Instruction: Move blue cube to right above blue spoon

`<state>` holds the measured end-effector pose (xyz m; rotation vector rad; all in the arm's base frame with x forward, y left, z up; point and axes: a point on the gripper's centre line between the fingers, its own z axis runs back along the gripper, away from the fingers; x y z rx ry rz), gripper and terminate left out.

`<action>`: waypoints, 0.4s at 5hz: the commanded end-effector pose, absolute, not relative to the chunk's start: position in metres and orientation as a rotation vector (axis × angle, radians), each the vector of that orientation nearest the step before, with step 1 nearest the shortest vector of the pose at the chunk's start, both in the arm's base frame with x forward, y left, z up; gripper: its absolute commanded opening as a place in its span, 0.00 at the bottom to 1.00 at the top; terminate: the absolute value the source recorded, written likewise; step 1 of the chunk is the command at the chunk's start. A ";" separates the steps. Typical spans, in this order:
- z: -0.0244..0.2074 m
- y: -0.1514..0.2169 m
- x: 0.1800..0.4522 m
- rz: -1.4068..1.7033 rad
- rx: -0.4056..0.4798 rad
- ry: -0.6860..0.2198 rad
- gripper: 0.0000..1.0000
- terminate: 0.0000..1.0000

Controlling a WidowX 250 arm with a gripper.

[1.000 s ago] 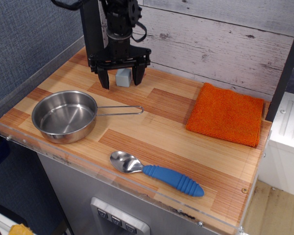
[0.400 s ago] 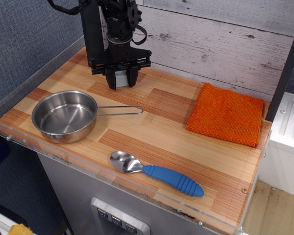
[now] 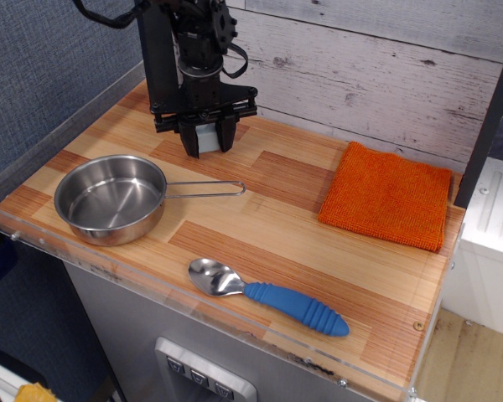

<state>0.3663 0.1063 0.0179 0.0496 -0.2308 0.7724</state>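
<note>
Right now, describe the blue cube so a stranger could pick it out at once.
Start at the whitewashed plank wall behind the wooden counter and look to its back left corner, where the black arm comes down. The blue cube sits between the fingers of the end effector, behind the steel pan. It is the only small, pale grey-blue block here.

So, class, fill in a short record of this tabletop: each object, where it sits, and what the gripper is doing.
gripper: back left of table, shut on blue cube
blue cube: between the fingers, at the back left
blue spoon: front edge, bowl pointing left
steel pan: left side, wire handle pointing right
orange cloth: right side, lying flat
table: wood-grain top
</note>
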 end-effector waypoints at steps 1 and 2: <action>0.093 0.092 0.368 0.777 0.017 -0.398 0.00 0.00; 0.112 0.072 0.358 0.743 0.008 -0.428 0.00 0.00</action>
